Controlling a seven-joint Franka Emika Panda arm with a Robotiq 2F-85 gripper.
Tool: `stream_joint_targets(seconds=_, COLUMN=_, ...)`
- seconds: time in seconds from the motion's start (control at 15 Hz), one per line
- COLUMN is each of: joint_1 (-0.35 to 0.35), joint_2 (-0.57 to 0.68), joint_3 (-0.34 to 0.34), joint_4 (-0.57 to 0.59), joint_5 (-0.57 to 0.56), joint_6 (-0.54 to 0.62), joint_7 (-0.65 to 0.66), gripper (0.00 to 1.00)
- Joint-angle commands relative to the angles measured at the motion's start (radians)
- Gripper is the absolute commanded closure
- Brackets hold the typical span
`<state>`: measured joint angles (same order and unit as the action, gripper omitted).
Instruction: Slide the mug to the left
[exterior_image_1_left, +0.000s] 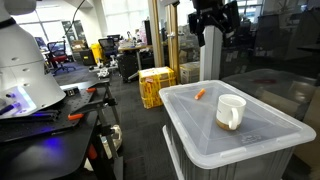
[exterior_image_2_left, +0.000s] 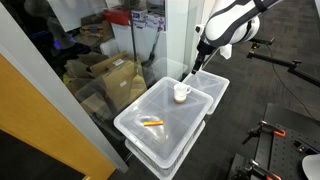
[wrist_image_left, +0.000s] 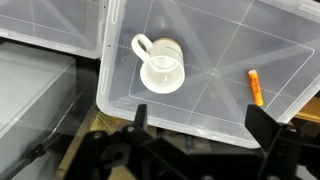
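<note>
The white mug stands upright on the translucent lid of a plastic bin. In the wrist view the mug shows from above, its handle pointing to the upper left. It also shows in an exterior view near the lid's far end. My gripper hangs well above the bin, open and empty. In the wrist view its two fingers frame the lid's near edge, apart from the mug. In an exterior view the gripper is above and just behind the mug.
A small orange object lies on the same lid, away from the mug. Yellow crates and a cluttered workbench stand beyond. Cardboard boxes sit behind a glass wall. A second bin adjoins.
</note>
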<state>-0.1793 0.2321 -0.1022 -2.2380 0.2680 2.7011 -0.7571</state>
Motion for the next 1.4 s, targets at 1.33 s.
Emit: stream_joint_targets(seconds=1.33, joint_1=-0.088, joint_2=0.262, joint_3=0.125, joint_4=0.194, joint_5=-0.098, joint_6=-0.009, joint_7=-0.017, gripper=0.00)
